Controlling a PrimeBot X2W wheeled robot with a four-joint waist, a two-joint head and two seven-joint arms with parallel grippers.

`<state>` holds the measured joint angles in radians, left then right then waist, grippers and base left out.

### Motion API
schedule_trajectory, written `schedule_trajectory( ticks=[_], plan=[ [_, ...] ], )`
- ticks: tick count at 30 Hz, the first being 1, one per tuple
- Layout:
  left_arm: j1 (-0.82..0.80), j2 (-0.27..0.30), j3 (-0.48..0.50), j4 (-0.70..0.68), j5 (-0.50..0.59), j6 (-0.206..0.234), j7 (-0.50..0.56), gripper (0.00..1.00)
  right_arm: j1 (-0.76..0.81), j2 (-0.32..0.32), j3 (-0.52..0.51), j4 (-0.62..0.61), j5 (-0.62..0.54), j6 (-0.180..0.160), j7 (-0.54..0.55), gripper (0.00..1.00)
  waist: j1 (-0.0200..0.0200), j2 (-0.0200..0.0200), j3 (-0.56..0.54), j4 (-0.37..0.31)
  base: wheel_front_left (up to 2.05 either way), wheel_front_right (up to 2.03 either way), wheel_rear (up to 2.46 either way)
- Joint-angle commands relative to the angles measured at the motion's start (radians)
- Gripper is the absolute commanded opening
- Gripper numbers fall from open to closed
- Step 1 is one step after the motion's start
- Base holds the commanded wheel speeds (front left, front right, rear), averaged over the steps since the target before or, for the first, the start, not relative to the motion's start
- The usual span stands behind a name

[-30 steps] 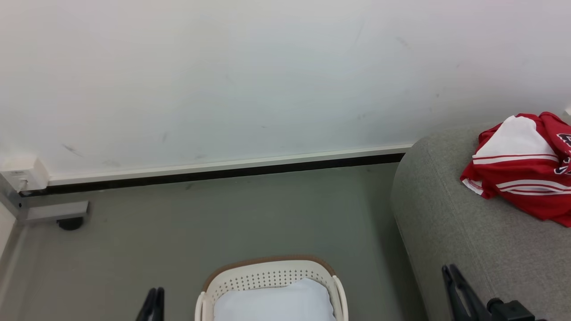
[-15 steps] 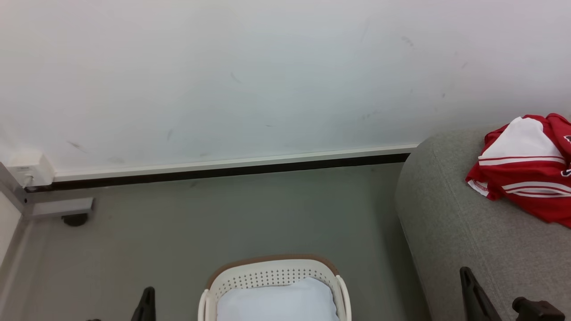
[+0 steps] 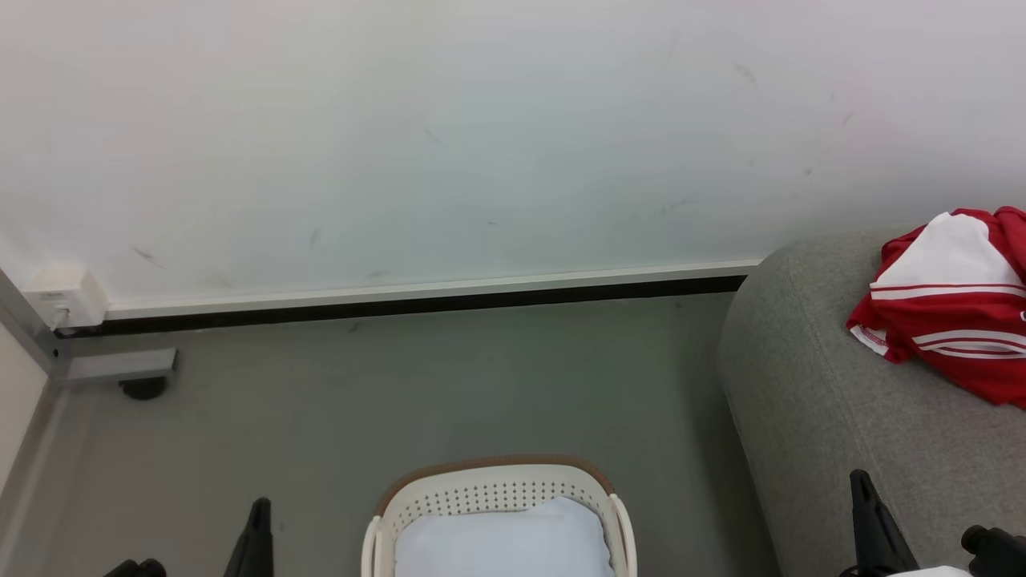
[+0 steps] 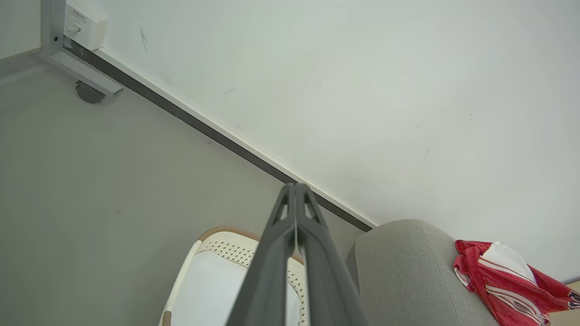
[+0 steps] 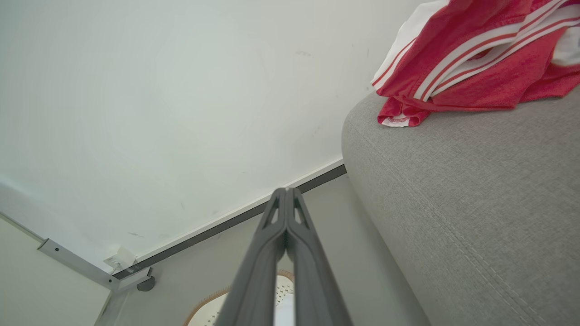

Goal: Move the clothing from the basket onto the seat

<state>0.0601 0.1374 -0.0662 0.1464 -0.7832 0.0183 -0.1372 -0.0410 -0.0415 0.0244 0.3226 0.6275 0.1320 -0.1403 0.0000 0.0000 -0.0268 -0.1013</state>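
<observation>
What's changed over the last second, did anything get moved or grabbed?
Mostly the head camera turned slightly left, so the scene slid right. The left gripper edged left and the right gripper right, both shut and empty; nothing grabbed or released. The jerseys lie on the sofa as before, the basket with its pale pad on the floor.

Bright red soft jersey clothing [image 3: 954, 320] with white stripes and a white panel lies crumpled on the large grey woven-fabric seat [image 3: 809, 401] at the right edge. At bottom centre, on the grey floor [image 3: 449, 385], stands the cream-white perforated plastic basket [image 3: 489, 497] with a brown rim and 2 side handles. It holds a plain pale bluish-white pad [image 3: 501, 541]. The dark left gripper [image 3: 259, 521] rises left of the basket, the dark right gripper [image 3: 866, 497] in front of the seat. A white wall [image 3: 481, 144] runs behind.
</observation>
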Motion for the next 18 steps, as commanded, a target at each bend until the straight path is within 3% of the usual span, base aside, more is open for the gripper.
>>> schedule_trajectory(
  ticks=[1, 18],
  plan=[
    [-0.028, 0.001, 0.016, -0.016, -0.044, -0.003, 0.012, 0.00, -0.035, -0.012, -0.008, -0.019, 0.050, -0.001, 0.011, 0.00, 0.0000, 0.0000, 0.000, 0.002, 0.00, 0.00, 0.00],
    [-0.060, -0.019, 0.055, -0.018, -0.230, -0.012, 0.069, 0.00, -0.052, -0.022, -0.027, -0.030, 0.282, -0.001, 0.059, 0.00, 0.0000, 0.0000, 0.004, 0.019, 0.00, 0.00, 0.00]
  ],
)
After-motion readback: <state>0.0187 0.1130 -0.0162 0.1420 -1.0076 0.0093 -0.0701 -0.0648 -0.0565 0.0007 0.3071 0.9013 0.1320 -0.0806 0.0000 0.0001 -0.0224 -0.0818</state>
